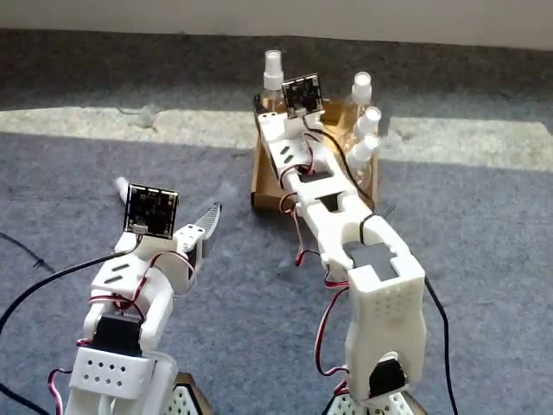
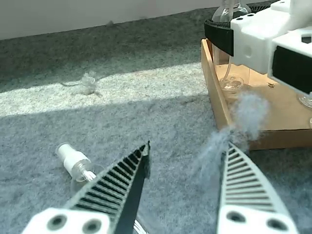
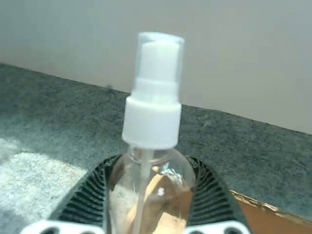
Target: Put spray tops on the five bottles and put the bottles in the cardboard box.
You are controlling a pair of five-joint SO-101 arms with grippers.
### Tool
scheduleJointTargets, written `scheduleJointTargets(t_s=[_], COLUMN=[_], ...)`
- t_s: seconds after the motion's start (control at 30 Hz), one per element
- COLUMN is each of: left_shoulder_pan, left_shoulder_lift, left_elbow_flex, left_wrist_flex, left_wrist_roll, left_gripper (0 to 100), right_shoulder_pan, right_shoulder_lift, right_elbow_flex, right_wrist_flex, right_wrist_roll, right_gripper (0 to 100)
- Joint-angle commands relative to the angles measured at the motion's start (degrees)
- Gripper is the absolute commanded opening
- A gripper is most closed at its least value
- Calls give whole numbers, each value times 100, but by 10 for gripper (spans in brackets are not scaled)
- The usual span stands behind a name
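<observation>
Right wrist view, right tool (image 3: 149, 168) apparently gripping bottle (image 3: 152, 122); left tool (image 2: 187, 147) open

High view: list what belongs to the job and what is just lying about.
Job: box, held bottle, three other bottles, capped bottle on the carpet.
Lying about: fluff, cables.

Right arm (image 1: 346, 225) stretched far over cardboard box (image 1: 259, 186) on grey carpet (image 1: 484, 242). Capped bottle (image 1: 274, 73) upright at box's far left corner, at arm's tip. Three capped bottles (image 1: 370, 121) in row along box's right side. Left claw (image 1: 203, 223) near left, over carpet; capped bottle lying just left of it.
</observation>
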Motion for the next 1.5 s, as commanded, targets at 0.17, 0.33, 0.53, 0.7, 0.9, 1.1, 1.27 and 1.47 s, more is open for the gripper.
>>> scheduleJointTargets(t_s=[0.17, 0.33, 0.53, 0.7, 0.9, 1.1, 1.27, 1.47], left_shoulder_pan=[119, 119, 119, 136, 268, 268, 268, 268], left_shoulder_lift=[-66, -66, -66, -66, -66, -66, -66, -66], left_elbow_flex=[-40, -40, -40, 13, 40, 48, 48, 48], left_wrist_flex=[-114, -114, -114, -132, -132, -132, -132, -132], left_wrist_roll=[9, 9, 9, 9, 0, 0, 0, 0], left_gripper=[220, 220, 220, 220, 220, 220, 220, 220], right_shoulder_pan=[-66, -40, -40, -48, -48, -40, -31, -22], right_shoulder_lift=[-101, -101, -101, -101, -101, -101, -101, -136], right_elbow_flex=[-409, -505, -505, -558, -558, -558, -523, -514], right_wrist_flex=[-145, -110, -110, -101, -101, -101, -101, -101], right_wrist_roll=[88, 88, 88, 88, 88, 79, 79, 79], right_gripper=[5, 9, 9, 10, 11, 94, 102, 103])
